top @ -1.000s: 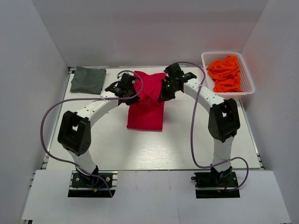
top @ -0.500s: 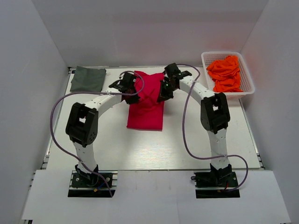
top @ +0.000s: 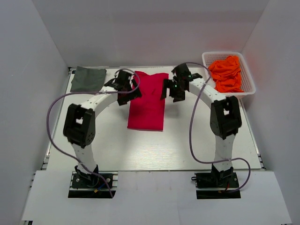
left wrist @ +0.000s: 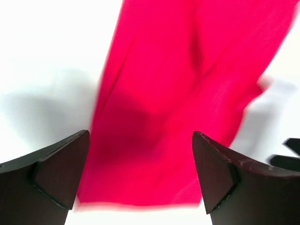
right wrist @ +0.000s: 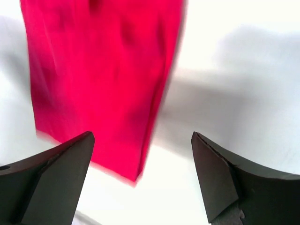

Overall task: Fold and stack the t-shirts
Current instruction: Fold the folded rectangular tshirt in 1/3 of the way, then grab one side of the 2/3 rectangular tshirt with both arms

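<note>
My left claw and right claw hang spread and empty, flanking the crimson t-shirt, a long strip lying mid-bench. A grey-green t-shirt lies at 10 o'clock. I judge the sides folded; next, both claws grip one short end and fold it over.

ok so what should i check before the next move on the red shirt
1. Left gripper open, nothing between its fingers: ok.
2. Right gripper open, nothing between its fingers: ok.
3. Red t-shirt lies flat between the two grippers: ok.
4. Red t-shirt folded small enough to stack: probably not ok; it is a long strip.
5. Its edges line up neatly: cannot tell, both wrist views are blurred.
6. Grey-green t-shirt folded at the far left, free as a stack base: ok.
</note>
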You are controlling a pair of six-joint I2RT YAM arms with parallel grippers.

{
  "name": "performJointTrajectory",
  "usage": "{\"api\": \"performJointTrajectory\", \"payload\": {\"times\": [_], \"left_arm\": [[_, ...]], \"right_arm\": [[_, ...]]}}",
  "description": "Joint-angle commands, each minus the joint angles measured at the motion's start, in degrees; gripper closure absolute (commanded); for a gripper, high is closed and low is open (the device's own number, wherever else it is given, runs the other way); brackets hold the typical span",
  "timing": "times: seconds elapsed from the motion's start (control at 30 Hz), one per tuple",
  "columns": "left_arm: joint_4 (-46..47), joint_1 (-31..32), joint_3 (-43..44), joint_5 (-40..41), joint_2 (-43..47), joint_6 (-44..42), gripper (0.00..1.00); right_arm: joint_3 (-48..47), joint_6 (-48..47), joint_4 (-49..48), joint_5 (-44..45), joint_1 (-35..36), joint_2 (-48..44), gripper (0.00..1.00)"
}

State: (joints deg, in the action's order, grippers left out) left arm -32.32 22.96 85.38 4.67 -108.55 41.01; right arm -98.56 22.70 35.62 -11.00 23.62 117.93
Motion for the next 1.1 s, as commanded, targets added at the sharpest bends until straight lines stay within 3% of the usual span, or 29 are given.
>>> {"api": "performJointTrajectory", "payload": {"times": [0.0, 0.2, 0.33, 0.37, 0.47, 0.5, 0.53, 0.57, 0.6, 0.67, 0.7, 0.73, 0.83, 1.0, 1.07], "left_arm": [[0.3, 0.1, -11.7, -2.5, 10.8, -0.8, 0.00], [5.5, 1.1, -29.9, -8.7, 19.0, -1.4, 0.00], [9.2, 1.1, -33.4, -8.7, 19.1, -0.8, 0.08], [9.8, 1.1, -34.0, -8.7, 18.4, -1.5, 0.23], [11.7, 1.1, -34.0, -8.5, 17.1, -1.5, 0.39], [11.7, 1.1, -34.5, -9.1, 16.0, -1.5, 0.42], [12.4, 1.1, -34.5, -9.1, 15.4, -2.2, 0.51], [13.0, 1.1, -34.5, -9.8, 14.8, -2.2, 0.51], [13.0, 1.1, -34.5, -10.6, 14.8, -2.2, 0.63], [13.6, 1.1, -35.0, -11.2, 13.9, -3.0, 0.78], [14.6, 1.1, -35.5, -13.0, 13.9, -3.5, 0.92], [15.3, 1.1, -36.2, -13.7, 13.9, -3.5, 0.97], [16.0, 1.1, -36.8, -15.5, 14.7, -4.0, 1.00], [11.4, 1.6, -39.5, -17.1, 24.4, -4.0, 1.00], [5.5, 1.6, -40.0, -18.9, 31.2, -4.0, 1.00]], "right_arm": [[11.7, -3.0, -4.1, -6.8, 1.4, -9.4, 0.10], [32.6, 2.0, -13.5, -10.1, 4.2, -17.7, 0.13], [32.7, 3.0, -16.1, -10.6, 5.8, -15.0, 0.18], [32.4, 2.8, -15.7, -10.5, 6.0, -14.5, 0.22], [31.7, 3.2, -15.5, -11.4, 7.1, -11.8, 0.29], [32.3, 4.0, -15.5, -11.4, 7.5, -11.5, 0.35], [32.8, 4.8, -17.1, -12.0, 7.6, -11.7, 0.41], [33.6, 4.8, -17.7, -12.4, 7.8, -11.5, 0.41], [34.1, 5.9, -18.1, -13.2, 8.1, -11.5, 0.51], [34.5, 6.3, -19.0, -13.4, 8.5, -11.1, 0.57], [34.6, 6.9, -19.0, -13.3, 8.6, -11.0, 0.64], [34.7, 7.3, -19.3, -13.3, 8.7, -10.9, 0.69], [34.4, 7.0, -19.1, -13.9, 9.2, -11.2, 1.00], [37.5, 6.1, -12.5, -14.2, 10.0, -17.2, 1.00], [40.2, 6.0, -9.5, -15.4, 10.7, -22.0, 1.00]]}}
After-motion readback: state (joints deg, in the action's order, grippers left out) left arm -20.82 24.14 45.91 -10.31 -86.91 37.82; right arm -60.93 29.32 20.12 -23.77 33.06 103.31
